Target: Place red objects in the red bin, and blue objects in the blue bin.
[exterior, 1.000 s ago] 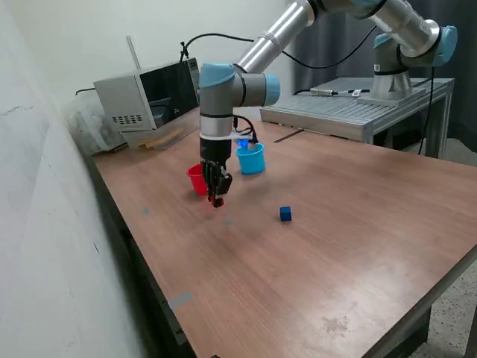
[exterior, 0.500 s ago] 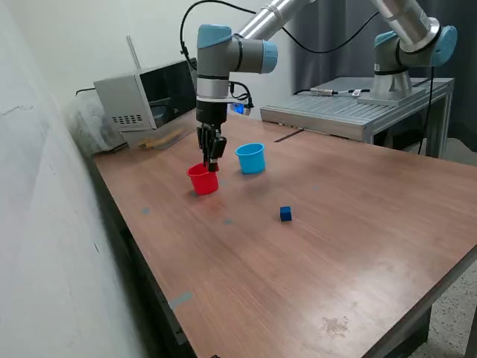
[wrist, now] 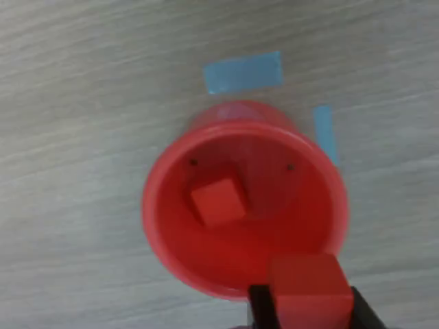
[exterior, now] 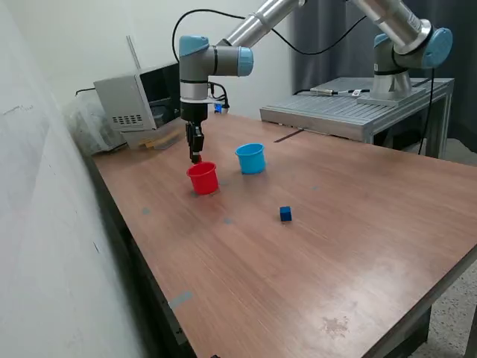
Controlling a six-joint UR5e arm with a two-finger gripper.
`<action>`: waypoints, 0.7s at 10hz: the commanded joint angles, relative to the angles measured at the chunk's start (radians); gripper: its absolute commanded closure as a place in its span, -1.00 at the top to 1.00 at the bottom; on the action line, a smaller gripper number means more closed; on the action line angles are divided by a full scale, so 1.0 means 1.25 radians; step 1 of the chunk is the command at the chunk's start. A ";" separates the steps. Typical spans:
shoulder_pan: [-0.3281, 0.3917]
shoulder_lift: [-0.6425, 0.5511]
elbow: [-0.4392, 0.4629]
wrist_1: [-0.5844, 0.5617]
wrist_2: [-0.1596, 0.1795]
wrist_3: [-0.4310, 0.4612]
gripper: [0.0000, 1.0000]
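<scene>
Red cube [wrist: 306, 286] pinched in the tool [exterior: 195, 156], poised above the red cup [exterior: 203, 179] for a drop beside another red cube [wrist: 218, 201] inside. Blue cube [exterior: 285, 214] waits on the wooden surface [exterior: 358, 224], near the blue cup [exterior: 251, 158].

Wooden table [exterior: 358, 246] with a few small bits of blue tape on its top: two strips [wrist: 243, 71] in the wrist view, fainter marks [exterior: 146, 211] near the exterior view's left edge. Grey microwave-like box [exterior: 141, 97] at the back corner, thin white rod [exterior: 133, 51] sticking up behind it, clear plastic bag [exterior: 88, 127] beside it. Grey metal bench [exterior: 350, 108] behind the table, flat silver device [exterior: 335, 91] on top, dark curtain [exterior: 335, 37] behind
</scene>
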 commanded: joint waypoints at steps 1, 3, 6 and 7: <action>-0.009 0.006 0.001 0.000 0.000 0.000 -1.00; -0.014 0.006 0.002 0.000 0.000 0.000 -1.00; -0.018 0.005 0.008 0.001 0.000 0.000 1.00; -0.017 0.004 0.008 0.004 0.000 -0.002 1.00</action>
